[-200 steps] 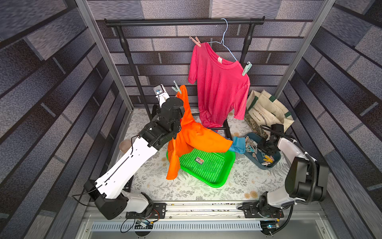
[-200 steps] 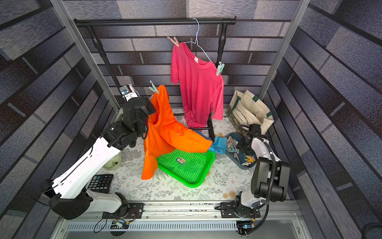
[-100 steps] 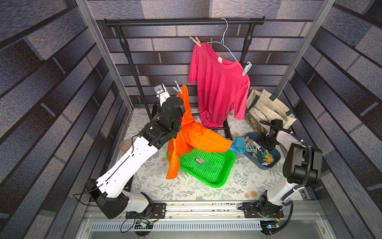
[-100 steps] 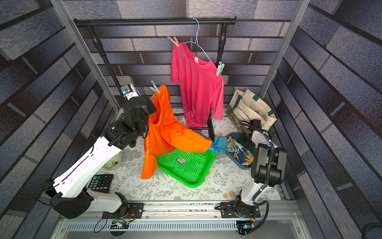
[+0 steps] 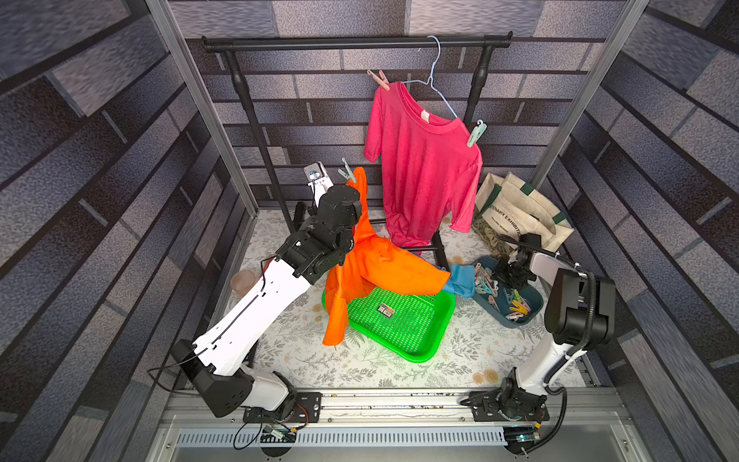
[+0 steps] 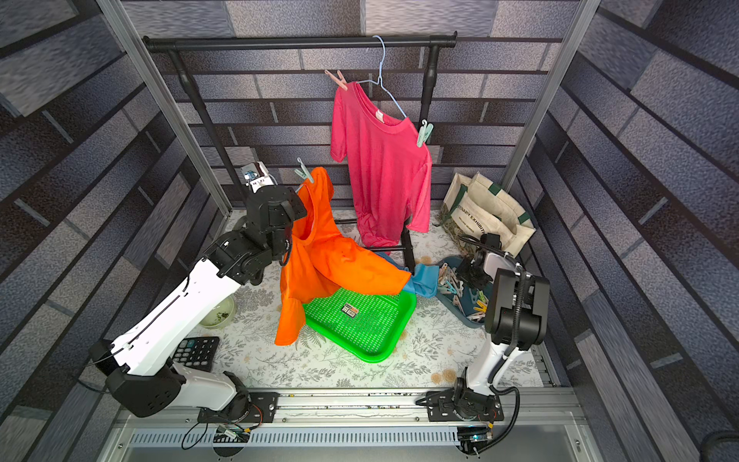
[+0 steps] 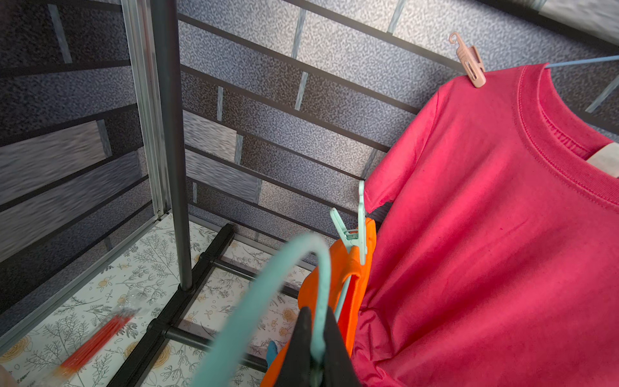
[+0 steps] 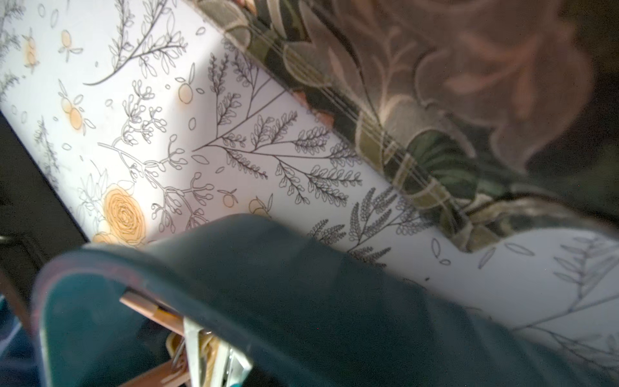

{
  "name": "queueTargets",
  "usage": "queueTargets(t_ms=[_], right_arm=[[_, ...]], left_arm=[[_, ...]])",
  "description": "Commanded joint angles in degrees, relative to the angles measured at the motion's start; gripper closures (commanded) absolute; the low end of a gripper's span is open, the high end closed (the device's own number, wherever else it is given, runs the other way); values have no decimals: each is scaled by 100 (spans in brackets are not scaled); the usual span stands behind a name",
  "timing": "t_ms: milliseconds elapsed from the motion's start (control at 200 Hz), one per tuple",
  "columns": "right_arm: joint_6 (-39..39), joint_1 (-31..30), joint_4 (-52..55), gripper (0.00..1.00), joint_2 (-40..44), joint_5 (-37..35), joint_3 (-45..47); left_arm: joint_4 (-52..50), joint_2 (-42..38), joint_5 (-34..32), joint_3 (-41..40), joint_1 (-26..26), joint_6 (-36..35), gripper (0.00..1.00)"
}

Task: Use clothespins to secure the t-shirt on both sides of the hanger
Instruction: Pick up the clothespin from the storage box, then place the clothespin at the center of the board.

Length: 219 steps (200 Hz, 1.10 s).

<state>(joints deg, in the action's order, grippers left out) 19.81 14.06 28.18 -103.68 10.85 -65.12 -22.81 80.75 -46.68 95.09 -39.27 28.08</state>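
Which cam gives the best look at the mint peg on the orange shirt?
Left wrist: the mint peg is close and sharp, clipped on the orange shirt at its shoulder. Both top views show it small. Right wrist misses it.

Both top views look steeply down from the front over the whole floor. Left wrist camera, close behind the hanger, faces the pink shirt they also show. Right wrist camera sits very near the tray.
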Motion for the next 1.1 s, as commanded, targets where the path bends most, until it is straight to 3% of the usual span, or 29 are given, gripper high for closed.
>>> queueTargets(t_ms=[0, 266, 476, 646, 802, 1017, 1092], right_arm=[[60, 38, 11, 85, 319, 55, 129], [128, 41, 171, 93, 1257, 238, 697], [142, -144, 859, 98, 2679, 213, 1317], [149, -1051, 1989, 100, 3985, -506, 1747], [699, -1738, 2547, 100, 4848, -705, 2369], [1520, -3375, 2291, 100, 4140, -783, 2418], [1707, -3635, 1929, 100, 3835, -735, 2657]], left_arm=[[-57, -33, 3, 210, 34, 155, 98], [-179, -51, -13, 177, 83, 246, 98], [-302, -92, -47, 178, 146, 327, 98], [-288, -199, -59, 65, 207, 415, 98], [-328, -269, -52, -28, 250, 510, 98], [-441, -297, -41, -33, 237, 612, 98], [-502, -314, -68, -50, 226, 627, 98]])
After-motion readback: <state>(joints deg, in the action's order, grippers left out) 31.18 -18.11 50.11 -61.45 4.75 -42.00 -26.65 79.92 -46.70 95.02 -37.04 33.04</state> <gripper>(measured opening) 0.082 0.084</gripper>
